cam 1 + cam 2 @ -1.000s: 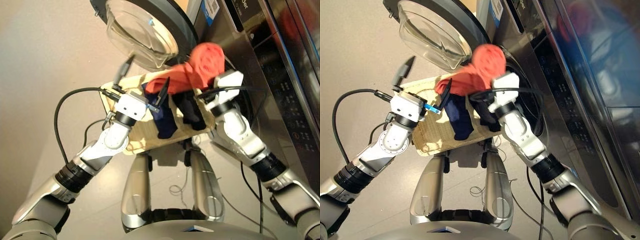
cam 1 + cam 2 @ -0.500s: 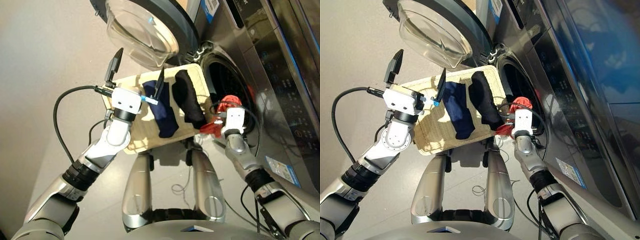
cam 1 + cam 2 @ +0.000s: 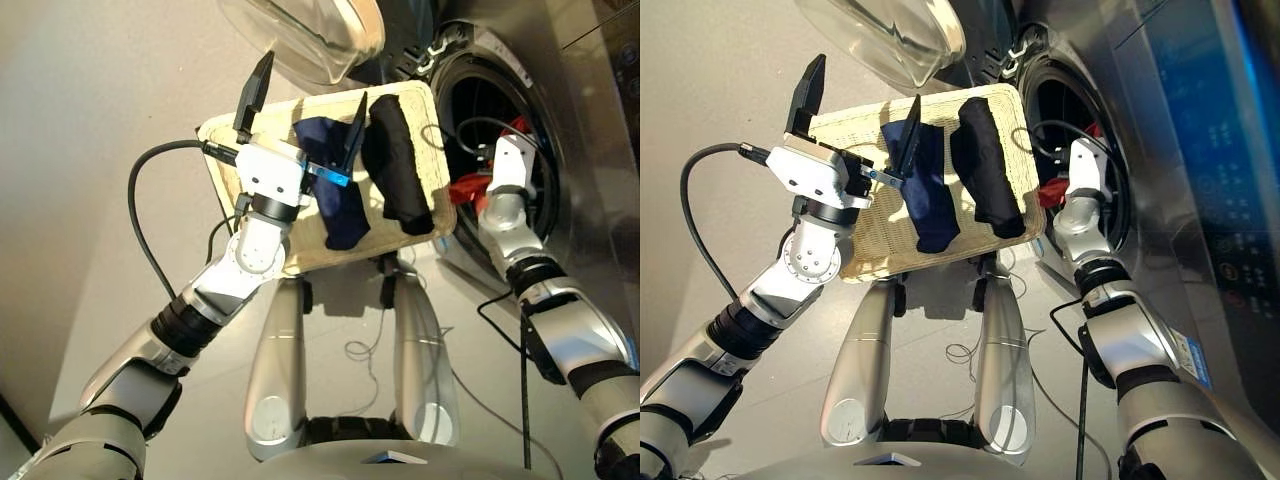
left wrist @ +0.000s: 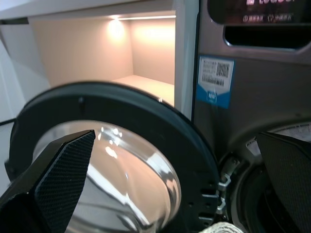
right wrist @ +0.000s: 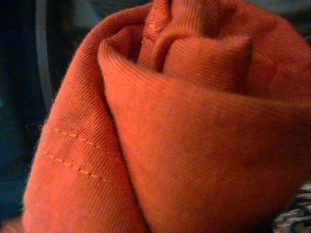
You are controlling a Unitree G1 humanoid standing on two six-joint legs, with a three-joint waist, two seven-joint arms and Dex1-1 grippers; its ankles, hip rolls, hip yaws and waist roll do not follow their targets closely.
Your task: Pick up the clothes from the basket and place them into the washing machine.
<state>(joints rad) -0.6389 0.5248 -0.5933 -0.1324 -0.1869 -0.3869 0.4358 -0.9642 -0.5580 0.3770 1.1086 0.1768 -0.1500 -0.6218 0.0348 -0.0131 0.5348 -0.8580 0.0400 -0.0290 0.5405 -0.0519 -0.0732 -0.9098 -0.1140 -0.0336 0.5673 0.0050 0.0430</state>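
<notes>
Eye views: coral-red garment (image 3: 468, 189) held by right gripper (image 3: 507, 150) at washing machine (image 3: 520, 75) drum mouth, left gripper (image 3: 305, 105) wide, empty above basket (image 3: 225, 135); left wrist: door glass (image 4: 121, 165) ahead; right wrist: bunched red cloth filling view.

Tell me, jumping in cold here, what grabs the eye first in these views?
The coral-red garment bunched in the right gripper at the washing machine's drum opening stands out most. Next is the left gripper, fingers spread wide, above the basket, where the navy garment and the black garment lie side by side.
</notes>
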